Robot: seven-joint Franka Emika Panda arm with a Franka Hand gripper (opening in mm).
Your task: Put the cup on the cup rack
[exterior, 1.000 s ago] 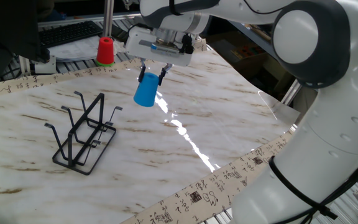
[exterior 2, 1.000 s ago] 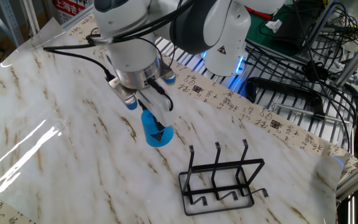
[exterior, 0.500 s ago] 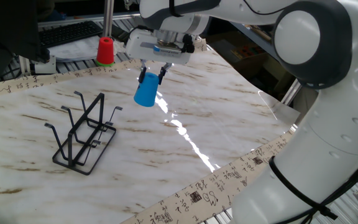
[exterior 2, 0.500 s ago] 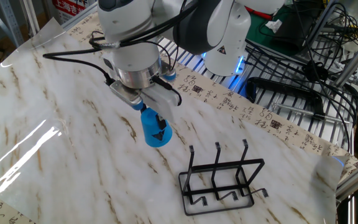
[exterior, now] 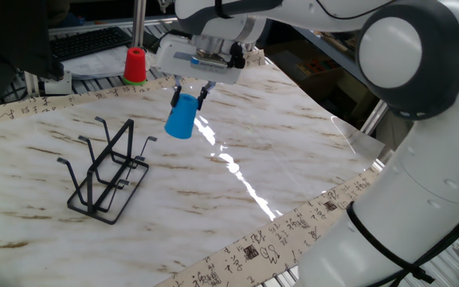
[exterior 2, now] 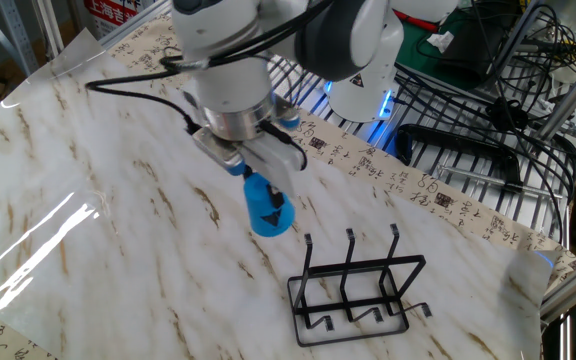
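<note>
Marble-patterned table [exterior: 293,151] – keyboard [exterior: 94,41] and wire shelving [exterior 2: 468,150] behind.

Your gripper [exterior: 190,90] now sits closer to the cup rack [exterior: 106,171] than it did a second ago, carrying the cup [exterior: 180,118] sideways with it. In the other fixed view the cup [exterior 2: 269,208] has shifted toward the rack's [exterior 2: 358,287] upright pegs and hangs just short of them. The arm's wrist has swung along with that move, above the table [exterior 2: 88,220].
</note>
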